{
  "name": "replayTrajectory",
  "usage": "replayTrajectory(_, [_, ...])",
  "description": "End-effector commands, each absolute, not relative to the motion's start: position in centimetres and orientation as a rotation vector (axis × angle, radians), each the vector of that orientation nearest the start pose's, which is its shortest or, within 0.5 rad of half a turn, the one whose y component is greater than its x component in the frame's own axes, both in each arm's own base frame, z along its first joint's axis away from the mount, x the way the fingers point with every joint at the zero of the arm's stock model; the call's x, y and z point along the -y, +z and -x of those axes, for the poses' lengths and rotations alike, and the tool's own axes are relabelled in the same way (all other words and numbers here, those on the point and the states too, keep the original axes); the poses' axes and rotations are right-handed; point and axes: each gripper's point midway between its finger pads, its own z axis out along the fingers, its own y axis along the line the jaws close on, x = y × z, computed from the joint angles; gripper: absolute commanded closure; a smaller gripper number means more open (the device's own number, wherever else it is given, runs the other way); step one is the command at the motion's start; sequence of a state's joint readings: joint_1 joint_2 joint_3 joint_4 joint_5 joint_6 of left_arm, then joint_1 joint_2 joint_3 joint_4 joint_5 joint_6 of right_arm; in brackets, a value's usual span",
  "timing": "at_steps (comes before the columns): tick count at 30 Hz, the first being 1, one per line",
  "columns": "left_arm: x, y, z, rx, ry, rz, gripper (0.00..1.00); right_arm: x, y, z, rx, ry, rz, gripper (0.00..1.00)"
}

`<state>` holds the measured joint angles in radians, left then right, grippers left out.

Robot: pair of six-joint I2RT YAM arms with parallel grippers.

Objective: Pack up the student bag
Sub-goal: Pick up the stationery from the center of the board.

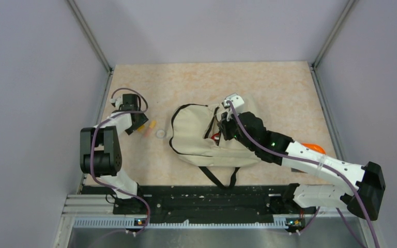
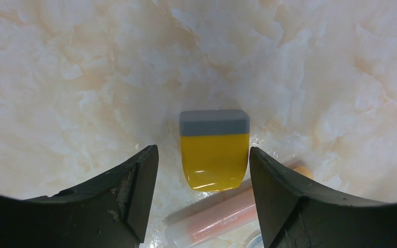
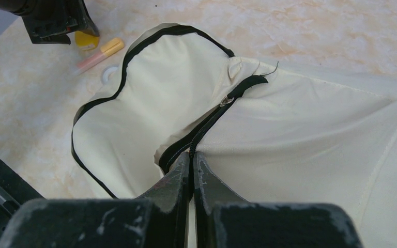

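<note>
**STATION STATUS: BOTH GRIPPERS AND STUDENT BAG**

**1. Left gripper.** The left gripper [image 2: 202,151] points down at the table [image 1: 269,88] with its 2 fingers spread. A yellow block [image 2: 214,160] with a grey end band lies between them. A strip of bare tabletop shows on the left side of the block, and the right fingertip is right at its edge.

**2. Around the left gripper.** A pink tube [image 2: 217,219] lies just beside the block and passes under the fingertips. A small white ring [image 1: 161,134] lies on the table between the tube and the bag. The left wall [image 1: 31,77] stands near this arm. Beyond the block, the tabletop is bare.

**3. Right gripper.** The right gripper [image 3: 192,157] has its fingers pressed together on the black-trimmed opening edge of the student bag [image 3: 315,134].

**4. Student bag.** The bag lies flat at the table centre, with its flap towards the left arm. 1 black strap loop trails towards the black rail [image 1: 201,199] at the near edge. The right arm lies across the bag's right half.

**5. Other items.** An orange object [image 1: 312,148] shows behind the right forearm, largely hidden. The far half of the table is open.
</note>
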<state>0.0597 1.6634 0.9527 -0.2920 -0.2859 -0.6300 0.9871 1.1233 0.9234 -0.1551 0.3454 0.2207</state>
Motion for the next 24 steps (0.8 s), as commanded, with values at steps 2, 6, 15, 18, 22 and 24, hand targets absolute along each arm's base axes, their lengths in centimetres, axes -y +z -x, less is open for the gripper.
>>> replayTrajectory(2, [-5.3, 4.2, -38.8, -2.296, 0.112, 0.967, 0.34, -29.6, 29.2, -24.6, -1.72, 0.636, 0.431, 1.0])
replayTrajectory(6, [-5.4, 3.7, -38.7, -2.31, 0.105, 0.972, 0.39, -29.7, 29.1, -24.6, -1.722, 0.642, 0.433, 1.0])
replayTrajectory(15, [-5.2, 3.9, -38.1, -2.324, 0.099, 0.977, 0.5, -29.8, 29.1, -24.5, -1.725, 0.651, 0.431, 1.0])
replayTrajectory(18, [-4.8, 5.2, -37.7, -2.293, 0.063, 0.961, 0.54, -29.8, 29.2, -24.4, -1.725, 0.656, 0.433, 1.0])
replayTrajectory(22, [-2.4, 9.1, -36.7, -2.202, -0.076, 0.826, 0.54, -29.8, 29.3, -24.4, -1.721, 0.66, 0.429, 1.0])
replayTrajectory(24, [-0.4, 11.6, -35.8, -2.162, -0.154, 0.706, 0.54, -29.8, 29.5, -24.5, -1.718, 0.661, 0.422, 1.0])
